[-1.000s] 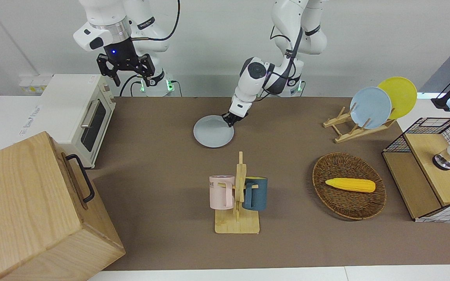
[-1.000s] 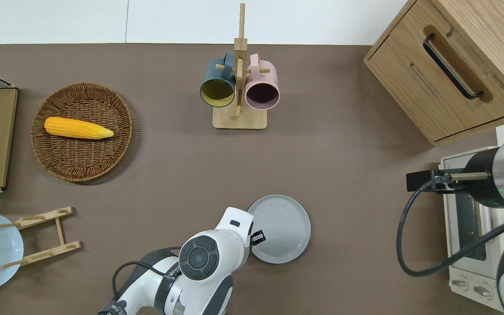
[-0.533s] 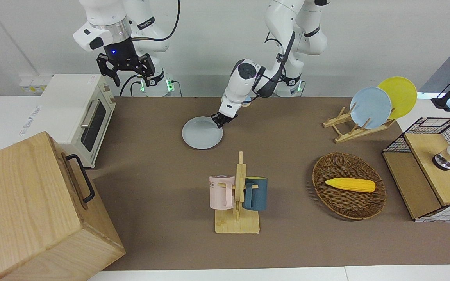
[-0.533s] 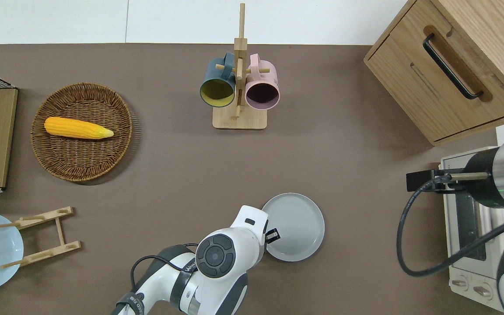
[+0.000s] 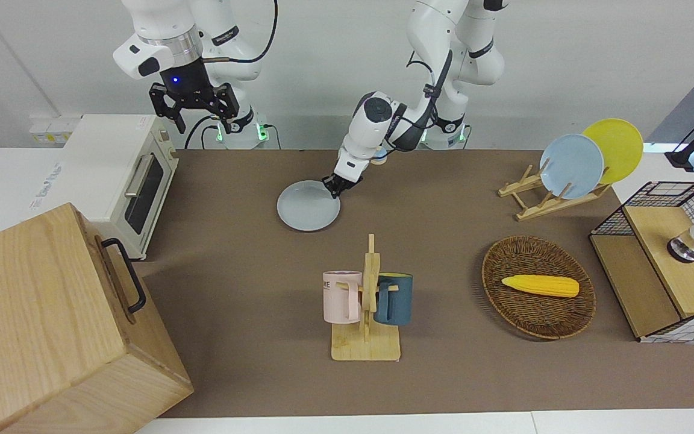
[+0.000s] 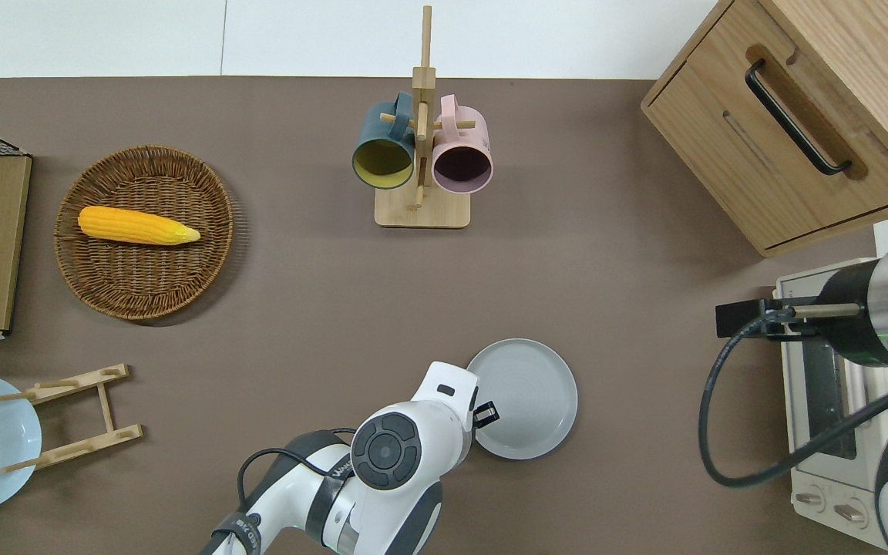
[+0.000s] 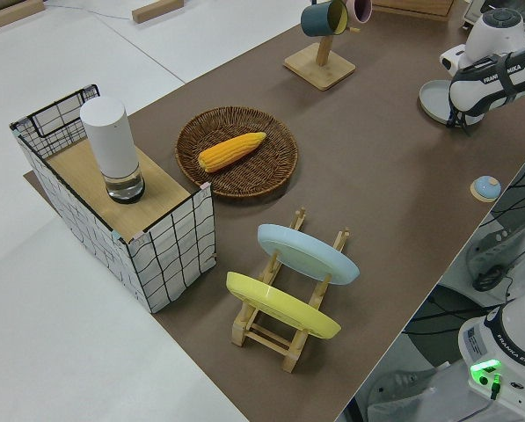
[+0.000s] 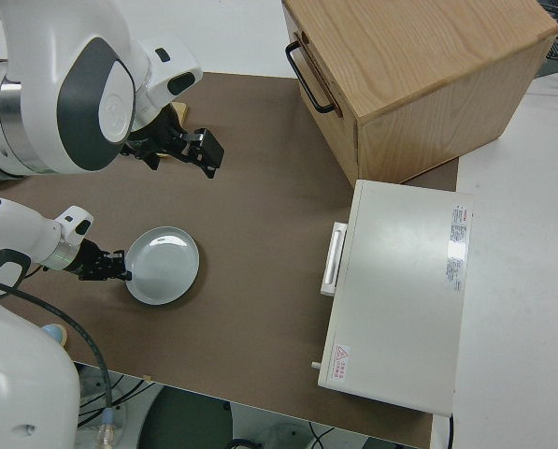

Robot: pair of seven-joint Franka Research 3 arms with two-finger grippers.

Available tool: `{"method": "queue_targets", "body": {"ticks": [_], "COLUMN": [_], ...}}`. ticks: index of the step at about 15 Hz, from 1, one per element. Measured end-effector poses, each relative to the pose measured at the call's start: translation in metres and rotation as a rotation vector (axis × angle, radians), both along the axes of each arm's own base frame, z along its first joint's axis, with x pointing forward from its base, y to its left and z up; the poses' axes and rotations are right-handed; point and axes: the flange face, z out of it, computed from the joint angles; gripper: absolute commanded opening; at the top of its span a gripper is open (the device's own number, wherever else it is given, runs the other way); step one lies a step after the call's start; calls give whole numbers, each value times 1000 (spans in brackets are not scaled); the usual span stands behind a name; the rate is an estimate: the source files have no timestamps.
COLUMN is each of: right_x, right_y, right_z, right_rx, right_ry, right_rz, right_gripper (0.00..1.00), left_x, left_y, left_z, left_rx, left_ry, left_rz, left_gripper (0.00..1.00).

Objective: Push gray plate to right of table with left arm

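Note:
The gray plate [image 5: 308, 205] [image 6: 522, 398] [image 8: 163, 265] lies flat on the brown table [image 5: 232, 181], near the robots' edge and about midway along it. My left gripper [image 5: 334, 186] [image 6: 485, 415] [image 8: 113, 269] is down at table height. Its shut fingers press against the plate's rim on the side toward the left arm's end. The right arm is parked with its gripper [image 5: 194, 113] open.
A mug rack [image 5: 366, 301] with a pink and a blue mug stands farther from the robots than the plate. A toaster oven [image 5: 121, 175] and a wooden cabinet [image 5: 52, 325] fill the right arm's end. A corn basket [image 5: 538, 286] and a plate rack [image 5: 549, 196] sit toward the left arm's end.
The left gripper has slid the gray plate along the table toward the right arm's end, mostly in the first half second. The right arm has not moved.

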Motion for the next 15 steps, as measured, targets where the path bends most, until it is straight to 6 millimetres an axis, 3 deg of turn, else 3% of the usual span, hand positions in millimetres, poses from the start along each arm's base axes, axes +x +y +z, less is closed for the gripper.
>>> {"method": "queue_targets", "body": {"ticks": [5, 8, 11, 14, 15], "right_x": [0, 0, 0, 0, 0], "right_y": [0, 0, 0, 0, 0], "right_z": [0, 0, 0, 0, 0], "right_rx": [0, 0, 0, 0, 0], "right_ry": [0, 0, 0, 0, 0], "right_rz": [0, 0, 0, 0, 0], "right_gripper": [996, 996, 996, 996, 996], "left_x": [0, 4, 8, 16, 21], "left_y": [-3, -8, -13, -7, -3], "left_z": [-7, -4, 2, 9, 16], "left_rx": [-20, -34, -43, -31, -25], "left_ry": [26, 26, 33, 64, 83], "left_rz": [35, 50, 78, 85, 87], "left_gripper": [403, 674, 750, 978, 983]}}
